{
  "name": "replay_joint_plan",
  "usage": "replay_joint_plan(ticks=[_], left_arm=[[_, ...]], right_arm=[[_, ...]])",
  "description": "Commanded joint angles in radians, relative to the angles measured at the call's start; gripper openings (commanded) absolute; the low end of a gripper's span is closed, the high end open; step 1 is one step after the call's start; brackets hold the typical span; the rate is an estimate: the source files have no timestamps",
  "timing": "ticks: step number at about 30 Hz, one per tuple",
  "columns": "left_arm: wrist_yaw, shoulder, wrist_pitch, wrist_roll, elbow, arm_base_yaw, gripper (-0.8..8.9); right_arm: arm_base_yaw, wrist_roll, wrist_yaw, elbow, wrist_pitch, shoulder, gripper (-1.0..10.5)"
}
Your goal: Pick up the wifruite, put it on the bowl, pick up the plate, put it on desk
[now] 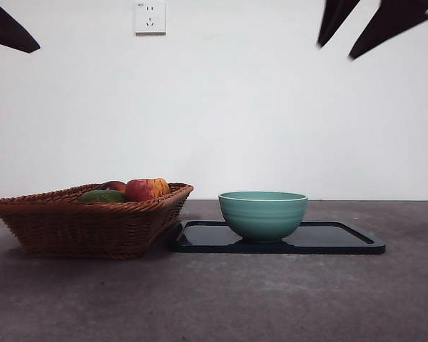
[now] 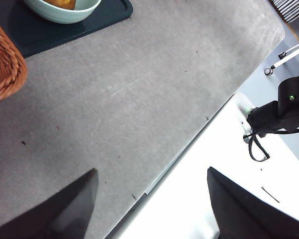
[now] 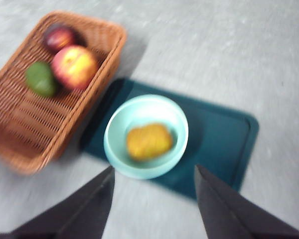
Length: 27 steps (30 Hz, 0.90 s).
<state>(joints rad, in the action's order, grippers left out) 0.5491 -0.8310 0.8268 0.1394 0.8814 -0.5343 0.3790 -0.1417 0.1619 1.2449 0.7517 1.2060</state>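
Note:
The mint-green bowl [image 1: 262, 214] stands on the left part of the dark plate [image 1: 342, 241], which lies flat on the desk [image 1: 271, 299]. In the right wrist view the brownish-yellow wifruite [image 3: 149, 141] lies inside the bowl [image 3: 119, 144]; in the front view the bowl's wall hides it. My right gripper [image 3: 153, 170] hangs open and empty high above the bowl, and shows as two black tips [image 1: 335, 50] at the top right. My left gripper [image 2: 152, 170] is open and empty over the desk's edge, well away from the bowl [image 2: 60, 15].
A wicker basket [image 1: 78, 228] stands just left of the plate, touching its corner. It holds a red-yellow apple [image 1: 146, 189], a green fruit [image 1: 103, 196] and a dark red fruit [image 3: 60, 37]. A black device [image 2: 281, 112] sits beyond the desk's edge.

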Motion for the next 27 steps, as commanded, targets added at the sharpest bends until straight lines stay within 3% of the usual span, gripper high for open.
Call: replay_joint_plan(ticks=[1,20,27], left_arm=[[0.004,-0.005,-0.011,-0.019,0.008,-0.005,3.44],[0.004,-0.005,-0.011,-0.019,0.008,-0.005,3.44],[0.004,-0.005,-0.011,-0.019,0.008,-0.005,3.44]], right_arm=[[0.005,0.024,0.008,0.000,0.050,-0.052,2.5],[0.027,0.026,0.294,-0.402,0.064,-0.472,2.5],[0.027,0.026,0.309,-0.429,0.074,-0.498,2.5]])
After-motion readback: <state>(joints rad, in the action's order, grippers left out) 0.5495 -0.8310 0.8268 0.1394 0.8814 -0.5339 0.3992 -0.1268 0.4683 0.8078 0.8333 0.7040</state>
